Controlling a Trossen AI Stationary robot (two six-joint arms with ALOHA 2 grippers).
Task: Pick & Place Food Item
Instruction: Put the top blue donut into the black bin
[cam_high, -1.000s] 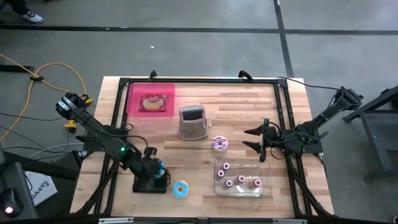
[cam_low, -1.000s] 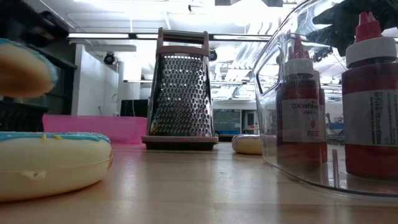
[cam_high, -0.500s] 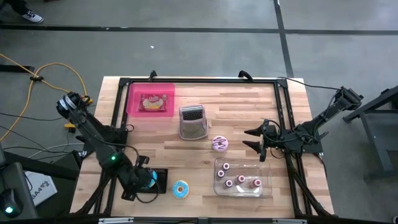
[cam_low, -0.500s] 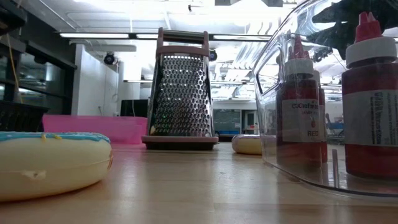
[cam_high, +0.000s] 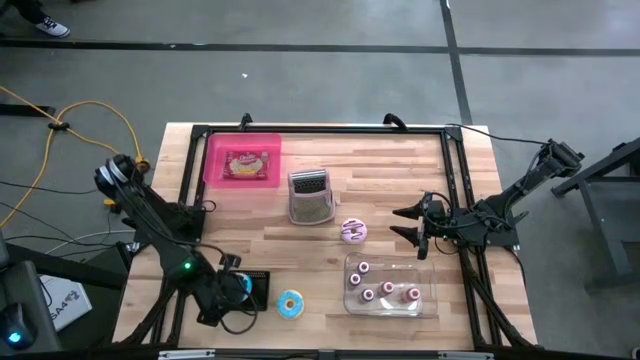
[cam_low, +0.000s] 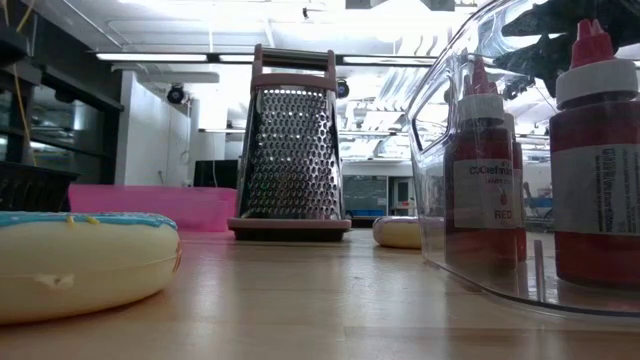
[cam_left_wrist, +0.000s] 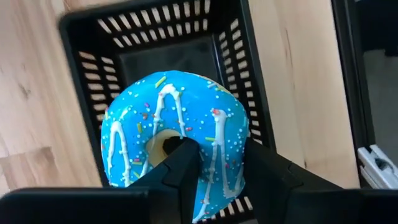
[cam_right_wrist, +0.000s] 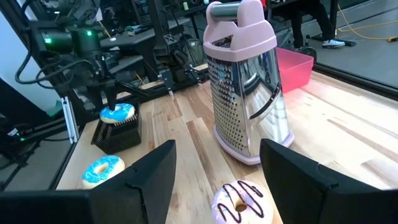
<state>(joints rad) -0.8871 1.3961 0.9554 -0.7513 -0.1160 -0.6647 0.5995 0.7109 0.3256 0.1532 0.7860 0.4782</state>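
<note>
The left gripper (cam_left_wrist: 214, 165) pinches the blue-iced donut (cam_left_wrist: 177, 140) through its hole, hanging directly over the black slatted basket (cam_left_wrist: 93, 37) at lower left of the high view. The right gripper (cam_high: 408, 226) waits open at centre right.

Left arm reaches low over the table's front-left corner, left gripper (cam_left_wrist: 214, 165) pointing down, fingers pinched through a blue donut (cam_left_wrist: 177, 140), one in its hole. Right arm waits at the right edge, right gripper (cam_high: 409, 224) level, fingers spread apart, holding nothing.
</note>
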